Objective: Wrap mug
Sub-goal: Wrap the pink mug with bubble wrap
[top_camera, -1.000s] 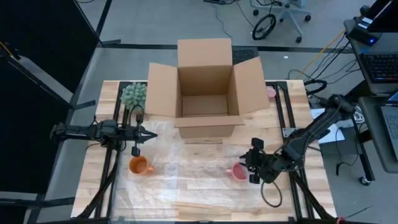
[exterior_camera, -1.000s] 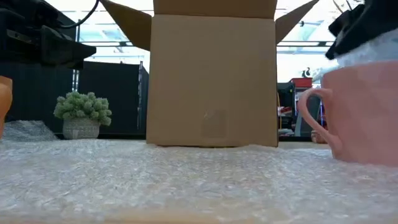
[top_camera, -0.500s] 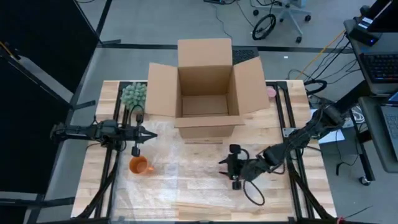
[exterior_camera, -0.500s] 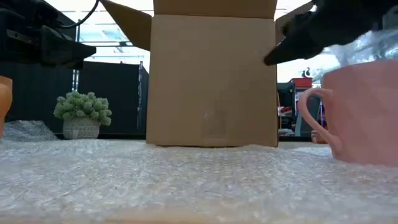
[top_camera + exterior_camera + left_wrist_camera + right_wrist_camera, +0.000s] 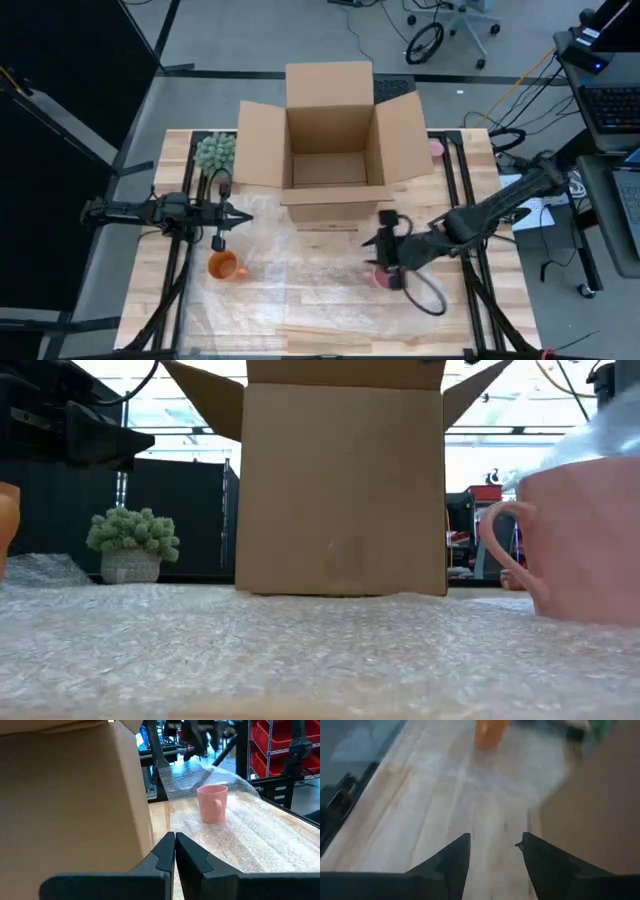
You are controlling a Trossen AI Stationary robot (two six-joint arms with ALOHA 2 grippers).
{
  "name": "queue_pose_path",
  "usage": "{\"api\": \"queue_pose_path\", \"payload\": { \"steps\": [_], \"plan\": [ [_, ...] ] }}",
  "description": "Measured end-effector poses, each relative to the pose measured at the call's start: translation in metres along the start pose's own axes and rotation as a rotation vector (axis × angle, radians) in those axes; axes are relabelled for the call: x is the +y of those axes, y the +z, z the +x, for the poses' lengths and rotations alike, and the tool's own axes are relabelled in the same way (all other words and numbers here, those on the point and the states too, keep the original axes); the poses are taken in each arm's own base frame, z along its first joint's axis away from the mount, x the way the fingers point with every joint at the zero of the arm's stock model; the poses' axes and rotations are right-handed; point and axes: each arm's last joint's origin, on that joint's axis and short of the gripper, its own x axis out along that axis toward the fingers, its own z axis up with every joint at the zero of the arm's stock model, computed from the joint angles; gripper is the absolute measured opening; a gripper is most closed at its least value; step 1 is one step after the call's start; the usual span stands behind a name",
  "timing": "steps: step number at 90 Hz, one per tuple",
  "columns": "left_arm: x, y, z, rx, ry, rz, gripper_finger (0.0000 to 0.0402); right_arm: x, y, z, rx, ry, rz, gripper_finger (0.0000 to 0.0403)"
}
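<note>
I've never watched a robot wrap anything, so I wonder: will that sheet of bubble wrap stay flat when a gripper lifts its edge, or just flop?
The bubble wrap will probably flop and drape: it is thin and see-through, with the wood showing beneath. It looks light, so the pink mug standing on it likely helps pin it. The open right gripper hangs near that mug.

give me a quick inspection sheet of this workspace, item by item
surface: wooden table, bubble wrap sheet spread over its near half
job's things: pink mug upright on the wrap, partly hidden under the right arm in the high view; orange mug on the wrap's left edge
clutter: open cardboard box at the table's far middle; small green plant to its left
grippers: left gripper shut, hanging left of the box; right gripper open, above the wrap beside the pink mug
cables: black cable loop hanging from the right arm
surroundings: office chair and desk with keyboard beyond the table
</note>
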Motion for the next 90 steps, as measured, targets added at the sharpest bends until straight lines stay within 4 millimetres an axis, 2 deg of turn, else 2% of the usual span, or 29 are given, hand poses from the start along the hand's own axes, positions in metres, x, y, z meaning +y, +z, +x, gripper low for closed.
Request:
{"api": "queue_pose_path", "payload": {
  "steps": [10,21,31,47,69,90],
  "plan": [
    [0.0,0.0,0.0,0.0,0.0,0.0,0.0001,-0.006,-0.024,-0.027,0.157,-0.037,0.178,0.0164],
    [0.0,0.0,0.0,0.0,0.0,0.0,0.0001,0.001,-0.057,-0.036,0.239,-0.052,0.327,0.0164],
    [0.0,0.0,0.0,0.0,0.0,0.0,0.0001,0.015,-0.087,-0.025,0.286,-0.048,0.372,0.0164],
    [0.0,0.0,0.0,0.0,0.0,0.0,0.0001,0.026,-0.127,-0.007,0.42,-0.068,0.398,0.0164],
    [0.0,0.0,0.0,0.0,0.0,0.0,0.0001,0.039,-0.15,0.022,0.351,0.023,0.428,0.0164],
    [0.0,0.0,0.0,0.0,0.0,0.0,0.0001,0.046,-0.164,0.041,0.374,0.004,0.394,0.0164]
  ]
}}
